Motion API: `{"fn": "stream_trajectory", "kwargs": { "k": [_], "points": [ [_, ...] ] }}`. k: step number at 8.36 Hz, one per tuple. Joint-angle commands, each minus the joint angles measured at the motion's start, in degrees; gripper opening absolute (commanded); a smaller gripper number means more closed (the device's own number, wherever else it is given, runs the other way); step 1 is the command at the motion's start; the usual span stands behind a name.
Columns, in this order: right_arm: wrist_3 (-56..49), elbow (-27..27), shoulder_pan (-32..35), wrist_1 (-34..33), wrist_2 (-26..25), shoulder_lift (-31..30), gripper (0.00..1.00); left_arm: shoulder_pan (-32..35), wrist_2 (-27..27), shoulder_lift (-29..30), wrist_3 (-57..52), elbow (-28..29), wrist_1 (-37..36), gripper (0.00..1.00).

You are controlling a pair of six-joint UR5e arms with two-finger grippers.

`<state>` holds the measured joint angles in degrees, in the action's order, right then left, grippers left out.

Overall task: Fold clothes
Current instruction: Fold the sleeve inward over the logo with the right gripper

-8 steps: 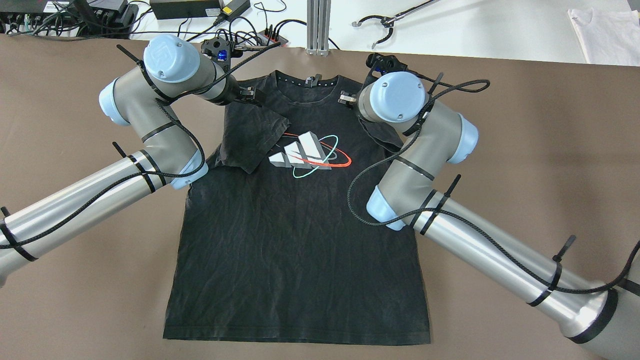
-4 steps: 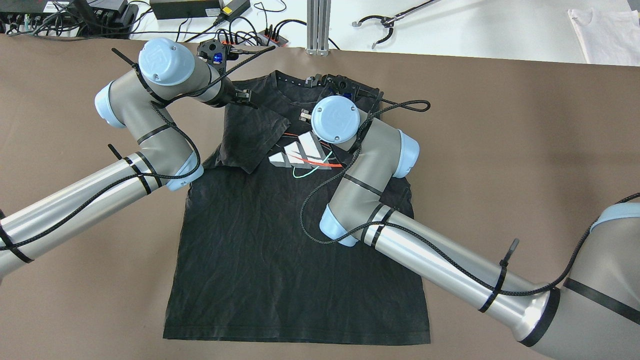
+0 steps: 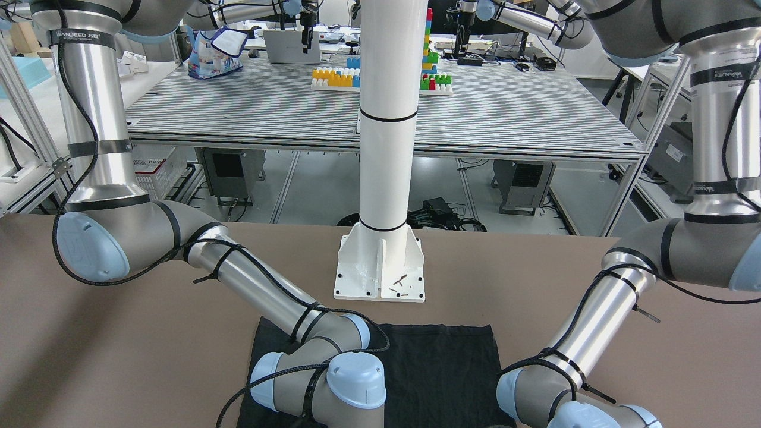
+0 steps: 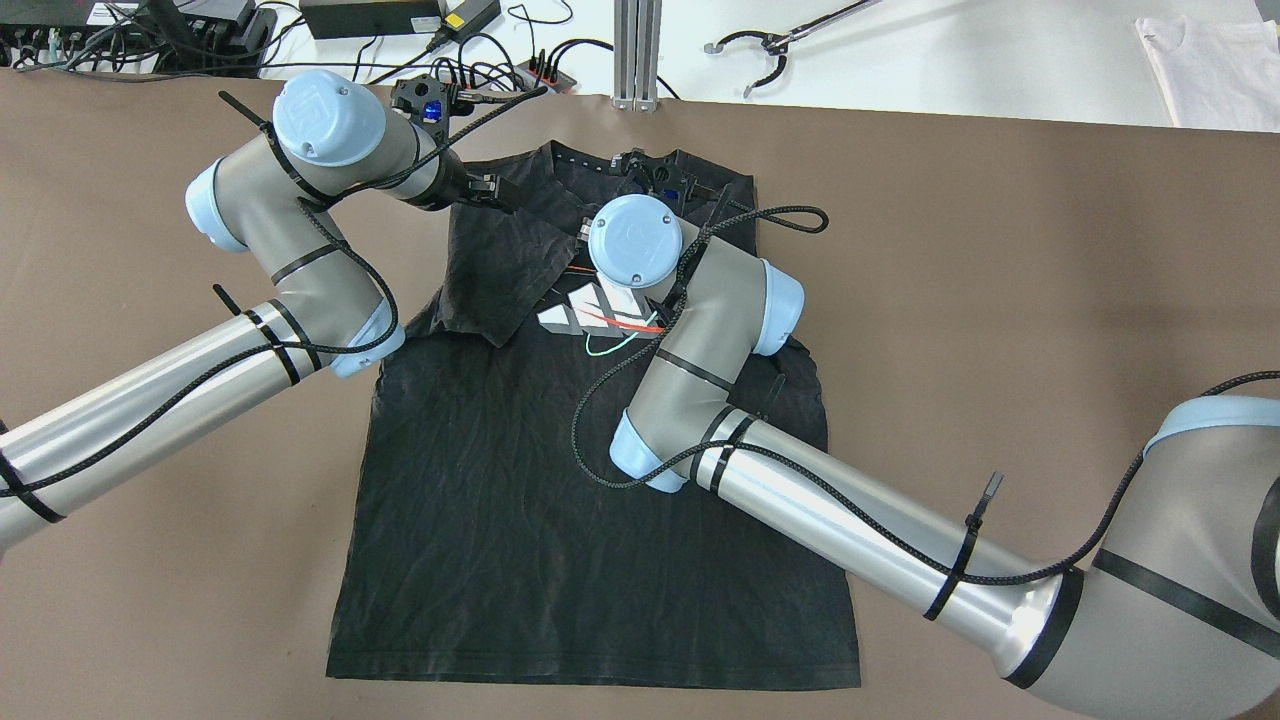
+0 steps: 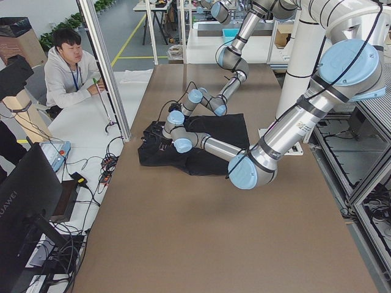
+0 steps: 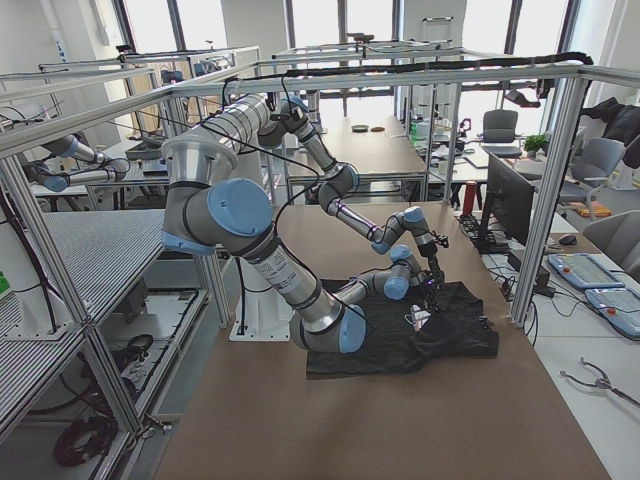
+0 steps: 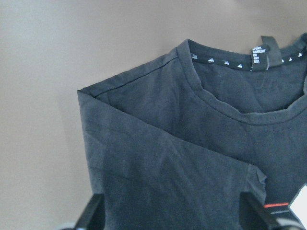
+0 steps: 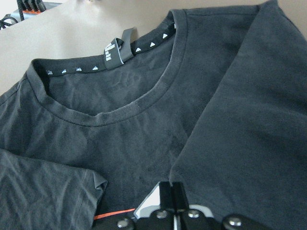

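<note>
Since the earlier frame the right arm has swung in toward 9 o'clock. The right gripper's fingers are pinched tight on the sleeve of the black, thin, wrinkled fabric T-shirt, which is folded across the chest. The shirt lies flat on the brown surface, collar at 12, hem at 6. Its neck tag print is unreadable. The left gripper, elbow bent, hovers with fingers spread wide, empty.

One black T-shirt, two robot arms, one white pole, one person.

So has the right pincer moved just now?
Yes. Overhead, the right pincer swung leftward over the shirt, from right of the metal post to its left.
</note>
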<state>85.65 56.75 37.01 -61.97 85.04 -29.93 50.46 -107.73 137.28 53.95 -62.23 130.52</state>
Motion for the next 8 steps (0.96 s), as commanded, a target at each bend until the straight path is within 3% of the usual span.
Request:
{"fn": "stream_trajectory", "kwargs": {
  "k": [1,3,5,7,8],
  "points": [
    [-9.9,1.2,0.0,0.0,0.0,-1.4,0.94,0.7,-2.1,0.0,-0.8,-0.1,0.1,1.00],
    [-13.9,9.7,0.2,-0.1,0.1,-7.3,0.94,0.8,-2.7,-0.6,0.2,-1.7,0.1,1.00],
    [-17.9,17.7,0.2,-0.3,0.3,-13.8,0.96,0.3,-2.0,-5.1,5.0,-6.5,0.0,1.00],
    [-17.4,27.4,0.2,-2.2,0.6,-21.0,0.95,-1.2,-1.8,-10.4,10.4,-14.7,-0.1,1.00],
    [-16.5,35.5,0.1,-6.3,2.3,-25.9,0.94,-2.8,-1.1,-14.1,14.0,-19.5,0.0,1.00]
  ]
}}
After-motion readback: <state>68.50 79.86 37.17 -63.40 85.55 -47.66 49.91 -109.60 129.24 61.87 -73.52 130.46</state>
